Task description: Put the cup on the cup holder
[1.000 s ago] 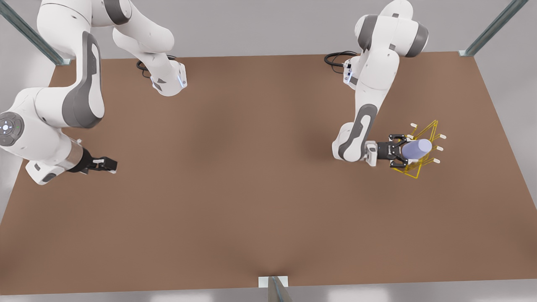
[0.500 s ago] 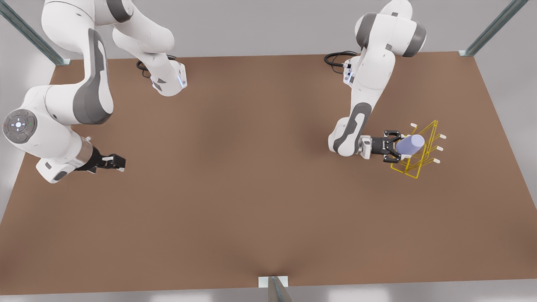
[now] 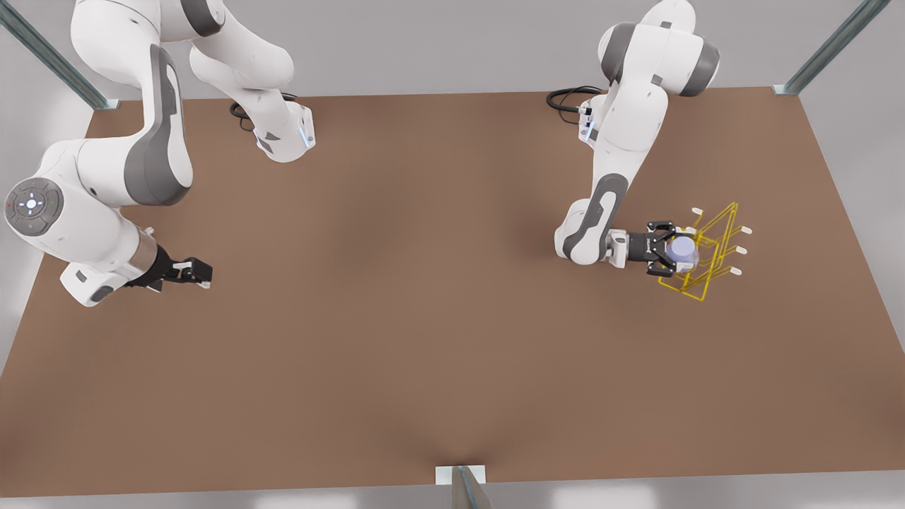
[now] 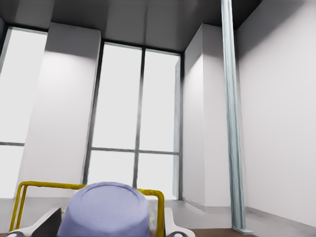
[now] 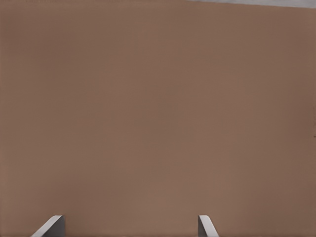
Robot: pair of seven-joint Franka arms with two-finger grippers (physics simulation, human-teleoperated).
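The lavender-blue cup [image 3: 684,249] sits between the fingers of my left gripper [image 3: 675,249] at the front view's right, with a round end facing up. It hangs over the near side of the yellow wire cup holder [image 3: 715,227], whose white-tipped pegs stick out beyond it. In the left wrist view the cup [image 4: 106,210] stands between the fingers of that gripper [image 4: 111,228], and a yellow loop of the cup holder [image 4: 21,202] lies right behind it. My right gripper [image 3: 198,272] waits open and empty low over the table at the front view's left; in the right wrist view, bare table shows between the fingers of this gripper [image 5: 131,228].
The brown table [image 3: 424,318] stretches wide between the two arms. Metal frame posts [image 3: 834,46] stand at the back corners, and one more [image 3: 463,488] at the middle of the front edge. Black cables [image 3: 565,95] lie by the arm bases.
The left gripper drew back slightly toward the front view's left with the cup. The cup swung from lying lengthwise to standing end-up. The right arm shifted a little and stopped.
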